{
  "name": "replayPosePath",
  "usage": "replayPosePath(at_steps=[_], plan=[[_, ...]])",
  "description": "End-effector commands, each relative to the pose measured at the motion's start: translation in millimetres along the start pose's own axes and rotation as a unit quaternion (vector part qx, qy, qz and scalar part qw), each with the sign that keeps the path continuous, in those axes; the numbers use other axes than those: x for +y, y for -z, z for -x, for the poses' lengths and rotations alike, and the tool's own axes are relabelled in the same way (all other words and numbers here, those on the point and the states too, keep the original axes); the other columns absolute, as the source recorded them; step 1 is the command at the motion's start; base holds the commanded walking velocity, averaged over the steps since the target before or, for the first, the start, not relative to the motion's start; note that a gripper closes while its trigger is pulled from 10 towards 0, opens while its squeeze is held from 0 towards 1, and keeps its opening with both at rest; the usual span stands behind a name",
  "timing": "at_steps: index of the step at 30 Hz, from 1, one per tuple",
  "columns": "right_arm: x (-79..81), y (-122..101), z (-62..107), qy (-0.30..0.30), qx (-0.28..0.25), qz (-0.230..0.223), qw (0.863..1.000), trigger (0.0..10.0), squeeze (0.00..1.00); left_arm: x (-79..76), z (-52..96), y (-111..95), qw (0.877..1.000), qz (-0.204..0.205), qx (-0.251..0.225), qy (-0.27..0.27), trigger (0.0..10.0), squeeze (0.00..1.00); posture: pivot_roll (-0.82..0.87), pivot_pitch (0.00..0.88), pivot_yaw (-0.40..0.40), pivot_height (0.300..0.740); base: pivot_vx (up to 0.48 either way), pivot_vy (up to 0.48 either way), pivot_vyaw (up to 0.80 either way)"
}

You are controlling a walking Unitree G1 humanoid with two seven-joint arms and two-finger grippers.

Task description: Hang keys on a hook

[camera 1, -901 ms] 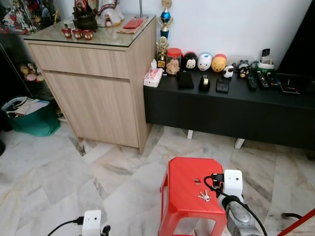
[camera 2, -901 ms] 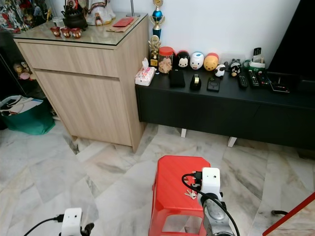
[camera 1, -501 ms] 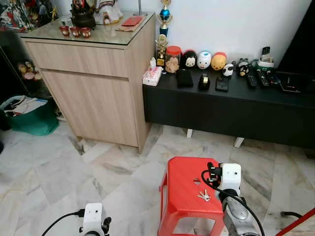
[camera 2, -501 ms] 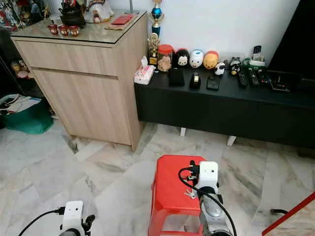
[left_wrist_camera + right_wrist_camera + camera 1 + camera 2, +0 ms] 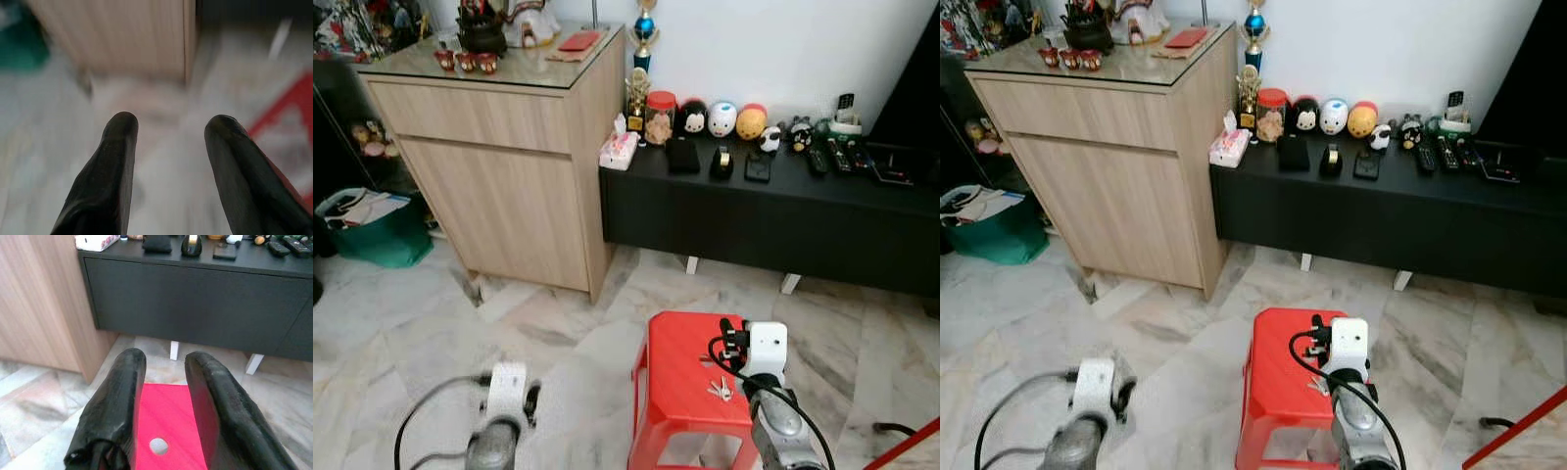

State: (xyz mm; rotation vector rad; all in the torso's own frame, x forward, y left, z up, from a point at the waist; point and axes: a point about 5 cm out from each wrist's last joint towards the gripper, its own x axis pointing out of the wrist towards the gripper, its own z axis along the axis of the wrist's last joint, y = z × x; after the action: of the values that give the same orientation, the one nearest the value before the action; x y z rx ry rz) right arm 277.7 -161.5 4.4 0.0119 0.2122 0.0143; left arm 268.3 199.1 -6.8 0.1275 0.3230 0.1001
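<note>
The keys [image 5: 720,390] lie on my red stool [image 5: 685,387], low in the frame right of centre. My right claw [image 5: 164,363] hangs released over the stool. My left claw [image 5: 168,125], lower left, is blurred and spread above marble floor [image 5: 401,333].

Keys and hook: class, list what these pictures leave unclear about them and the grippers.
- Keys on the stool: too small to count, eye views.
- Hook: I can't find one among the small, distant clutter on the cabinet and console.
- Left gripper: surroundings blurred, left wrist view.
- Right gripper: its wrist view cuts off the stool's near part, where the keys lie.
</note>
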Motion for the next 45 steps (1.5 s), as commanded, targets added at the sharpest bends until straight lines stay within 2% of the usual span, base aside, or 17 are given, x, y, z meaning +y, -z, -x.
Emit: replayPosePath(at_steps=[1,5,6,7,13,16,22,34,45], plan=[[-1.7,-1,0.9,0.002,-0.006,-0.004,1.0,10.0,0.0,3.1,0.8,-5,1.0,0.018,-0.024,-0.01,10.0,0.0,0.01,0.0,-0.014,0.74,0.0,0.0,0.0],[-2.9,0,2.3,0.003,-0.008,-0.006,1.0,10.0,0.0,4.7,4.1,-14,0.996,0.048,-0.071,-0.013,10.0,0.0,0.01,0.0,-0.014,0.74,0.0,0.0,0.0],[-2.9,0,2.3,0.003,-0.008,-0.006,1.0,10.0,0.0,4.7,4.1,-14,0.996,0.048,-0.071,-0.013,10.0,0.0,0.01,0.0,-0.014,0.74,0.0,0.0,0.0],[-4.0,-1,2.5,0.004,-0.01,-0.007,1.0,10.0,0.0,5.5,9.9,-11,0.995,0.052,-0.085,-0.008,10.0,0.0,0.0,0.0,-0.009,0.74,0.0,0.0,0.0],[-9.2,-5,0.5,0.015,-0.019,-0.016,1.0,10.0,0.0,11.1,20.3,-6,0.994,0.058,-0.097,-0.012,10.0,0.0,0.01,0.0,-0.01,0.74,0.0,0.0,0.0],[-8.5,-6,-1.2,0.016,-0.018,-0.018,1.0,10.0,0.0,15.1,17.1,-9,0.992,0.074,-0.098,-0.031,10.0,0.0,0.01,0.0,-0.013,0.74,0.0,0.0,0.0],[-6.7,-5,-3.0,0.018,-0.004,-0.015,1.0,10.0,0.0,6.8,10.9,-19,0.991,0.078,-0.106,-0.009,10.0,0.0,0.0,0.0,-0.003,0.74,0.0,0.0,0.0],[-2.4,-7,-4.9,0.009,-0.006,-0.013,1.0,10.0,0.0,9.0,9.1,-23,0.992,0.069,-0.11,-0.004,10.0,0.0,0.01,0.0,0.002,0.653,0.0,0.0,0.0],[1.1,-8,-6.8,-0.001,-0.004,-0.013,1.0,10.0,0.0,4.8,8.0,-28,0.991,0.066,-0.118,-0.002,10.0,0.0,0.01,0.0,-0.01,0.653,0.0,0.0,0.0]])
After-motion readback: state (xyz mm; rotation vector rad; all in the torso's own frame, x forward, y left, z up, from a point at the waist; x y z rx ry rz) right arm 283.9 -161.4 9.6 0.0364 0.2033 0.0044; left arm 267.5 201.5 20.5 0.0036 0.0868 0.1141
